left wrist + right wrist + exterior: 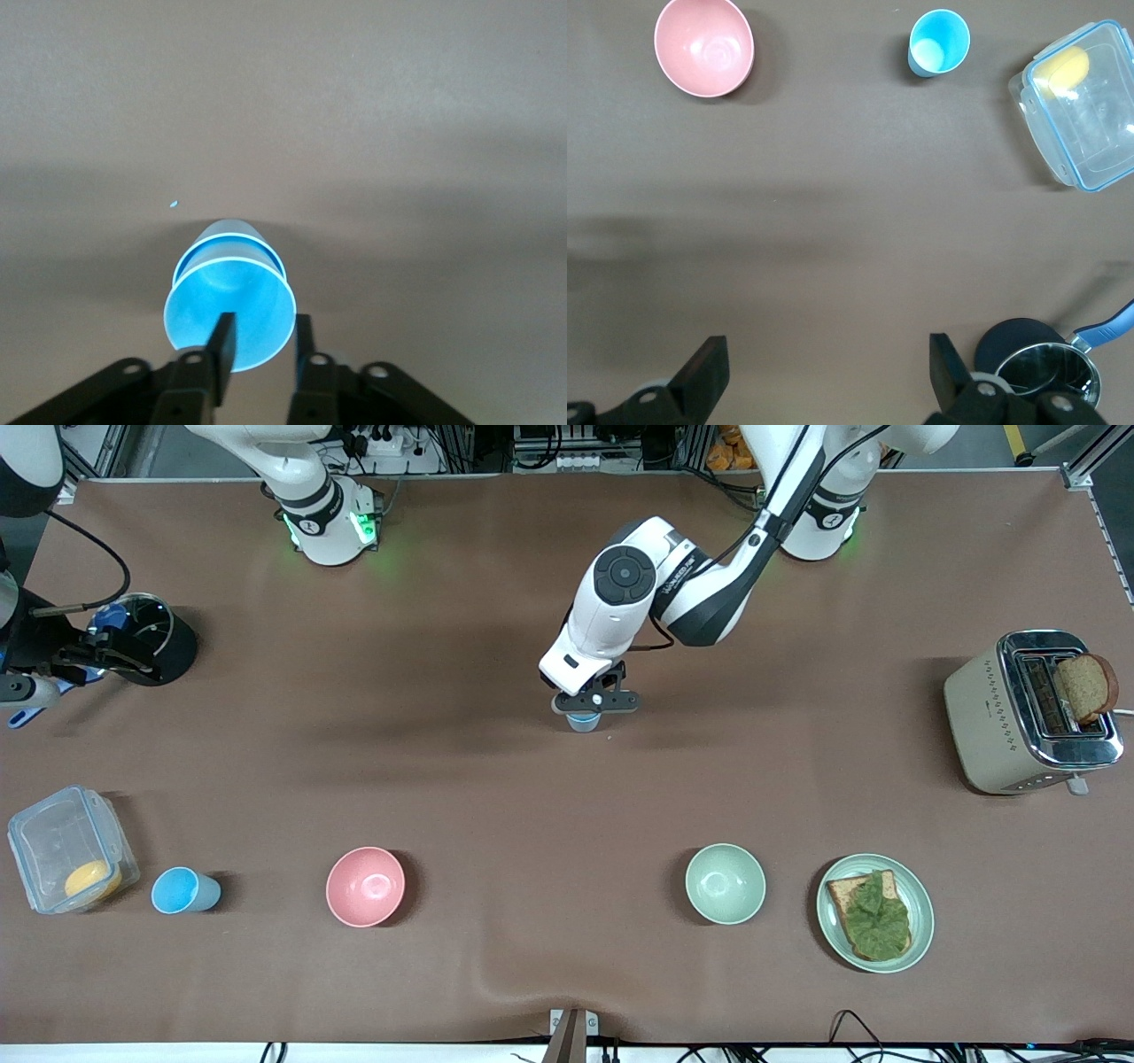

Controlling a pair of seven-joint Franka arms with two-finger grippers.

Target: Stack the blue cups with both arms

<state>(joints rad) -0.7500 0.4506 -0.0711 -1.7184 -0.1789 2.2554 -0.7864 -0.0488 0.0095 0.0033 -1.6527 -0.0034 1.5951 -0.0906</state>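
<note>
Brown table (496, 779) carries everything; white left arm reaches to mid-table, its black two-finger left gripper (592, 701) low over nested light-blue plastic tumblers (229, 297), jaws opening above the upper cup's rim; stack sits on the mat; right gripper (824, 376) waits high over the right arm's end, jaws spread wide, empty; pink round bowl (365, 887) near the front camera; a lone light-blue tumbler (184, 891) stands upright beside it, toward the right arm's end, next to a clear plastic lidded box (71, 849).
</note>
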